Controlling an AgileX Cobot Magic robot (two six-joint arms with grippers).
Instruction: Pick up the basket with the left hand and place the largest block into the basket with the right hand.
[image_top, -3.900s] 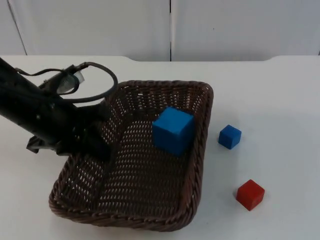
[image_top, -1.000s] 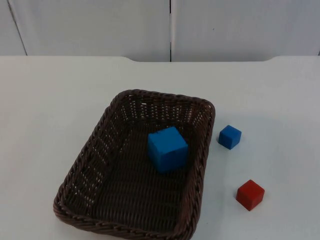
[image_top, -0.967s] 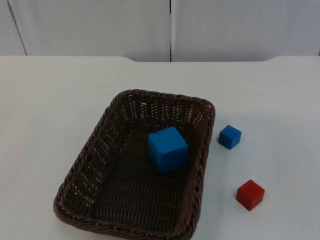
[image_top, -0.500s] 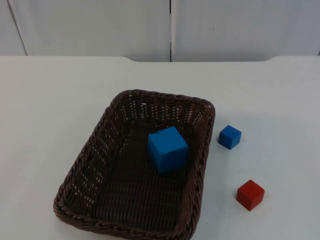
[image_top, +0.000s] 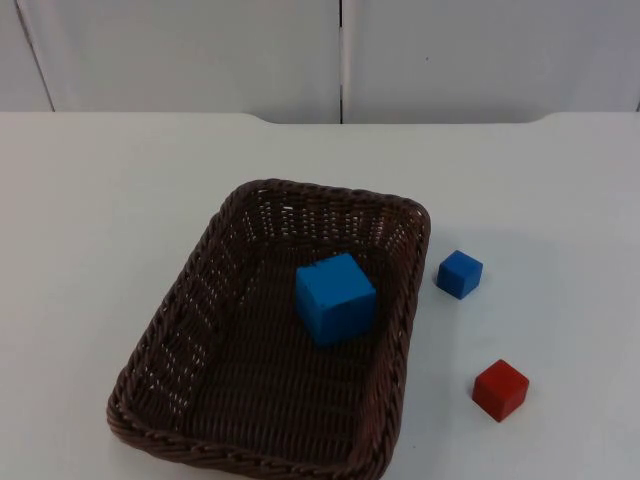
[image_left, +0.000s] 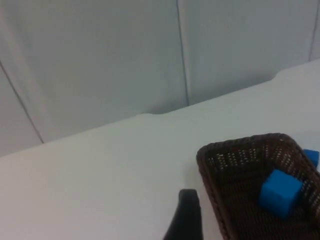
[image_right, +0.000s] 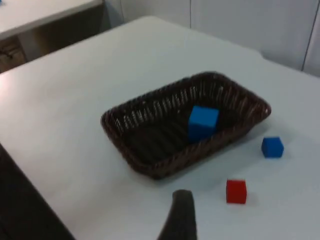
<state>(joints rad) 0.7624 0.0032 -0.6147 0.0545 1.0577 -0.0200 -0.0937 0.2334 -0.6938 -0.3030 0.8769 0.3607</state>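
Apparently the large blue block is already lodged inside the basket on the table, both hands are pulled back, finger state cannot be told, nothing further is called for.

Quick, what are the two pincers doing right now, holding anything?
Left pincer: holds nothing; open or closed cannot be told.
Right pincer: holds nothing; cannot be told either.

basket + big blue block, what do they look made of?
Basket: looks like woven wicker or rattan, dark brown; the braided rim and open-weave walls show it. It could also be plastic imitation. Big blue block: solid, matte, with sharp edges and an even colour; probably painted wood or foam, the look leaves it open.
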